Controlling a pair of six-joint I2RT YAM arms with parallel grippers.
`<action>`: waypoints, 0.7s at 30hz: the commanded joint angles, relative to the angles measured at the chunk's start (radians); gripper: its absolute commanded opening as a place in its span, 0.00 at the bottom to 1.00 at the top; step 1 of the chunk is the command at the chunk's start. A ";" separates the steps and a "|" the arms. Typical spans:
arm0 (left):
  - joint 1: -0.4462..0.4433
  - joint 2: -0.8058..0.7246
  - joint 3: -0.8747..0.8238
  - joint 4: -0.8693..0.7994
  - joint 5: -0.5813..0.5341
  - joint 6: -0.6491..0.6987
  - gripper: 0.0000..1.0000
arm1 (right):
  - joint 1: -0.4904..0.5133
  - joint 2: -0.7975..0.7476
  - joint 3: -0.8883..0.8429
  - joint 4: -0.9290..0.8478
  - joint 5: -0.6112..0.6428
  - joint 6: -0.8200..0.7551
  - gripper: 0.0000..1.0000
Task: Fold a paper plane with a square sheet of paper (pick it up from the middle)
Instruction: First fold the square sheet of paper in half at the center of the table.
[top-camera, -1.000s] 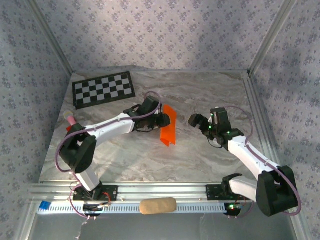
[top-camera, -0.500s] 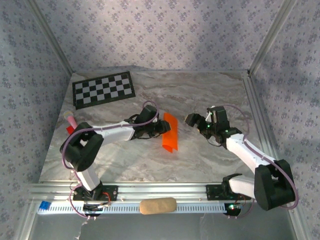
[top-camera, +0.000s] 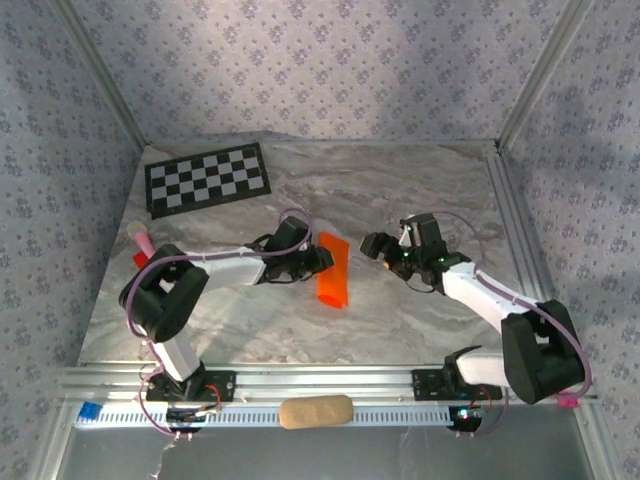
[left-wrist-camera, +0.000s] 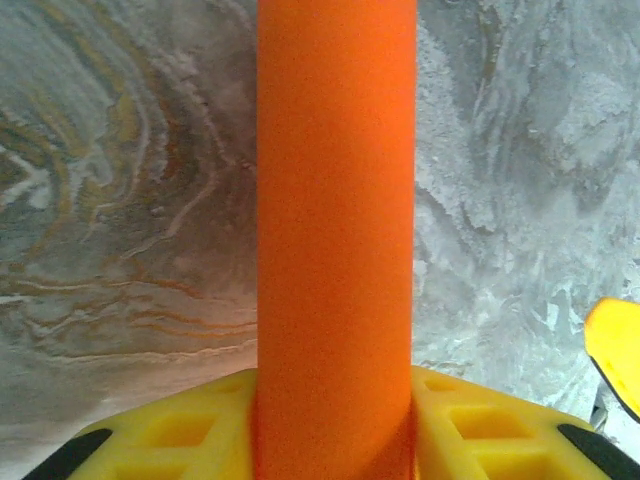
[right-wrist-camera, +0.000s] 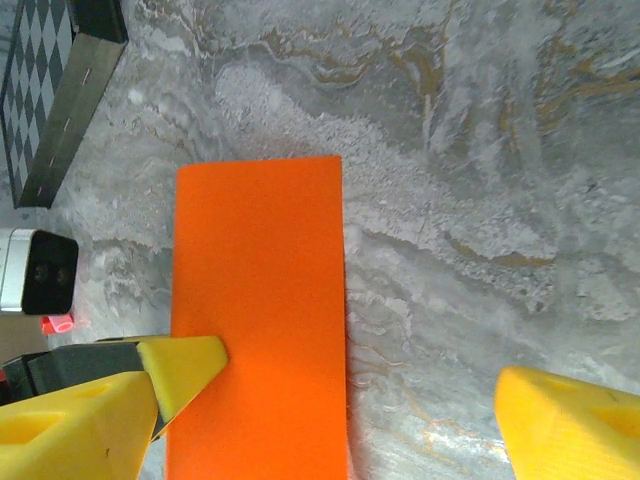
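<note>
Left gripper is clamped on the square sheet of paper, which is folded into a long narrow strip. In the left wrist view the orange strip rises straight toward 12 o'clock from between the yellow fingers, which sit tight against both of its long sides. From above, the strip lies near the middle of the marble table, its long axis running from about 12 to 6 o'clock. The left gripper holds it from the 9 o'clock side. Whether the paper's free end rests on the marble cannot be told.

At the strip's 3 o'clock the right gripper stands with its jaws wide apart and nothing between them. In the right wrist view one yellow fingertip overlaps the left long edge of the paper. The other fingertip sits over bare marble, well off to 3 o'clock. The right gripper is not touching the paper.

A checkerboard sheet lies flat at the paper's 10 o'clock, and a small red and pink object sits at the table's 9 o'clock edge.
</note>
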 joint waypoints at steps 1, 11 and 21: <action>0.001 0.012 -0.014 0.000 -0.028 0.023 0.40 | 0.021 0.021 0.038 0.007 -0.007 -0.024 0.89; -0.021 -0.001 0.010 -0.116 -0.126 0.085 0.45 | 0.045 0.052 0.053 0.015 -0.015 -0.029 0.88; -0.022 -0.047 0.036 -0.214 -0.211 0.153 0.60 | 0.057 0.077 0.068 0.007 -0.018 -0.039 0.88</action>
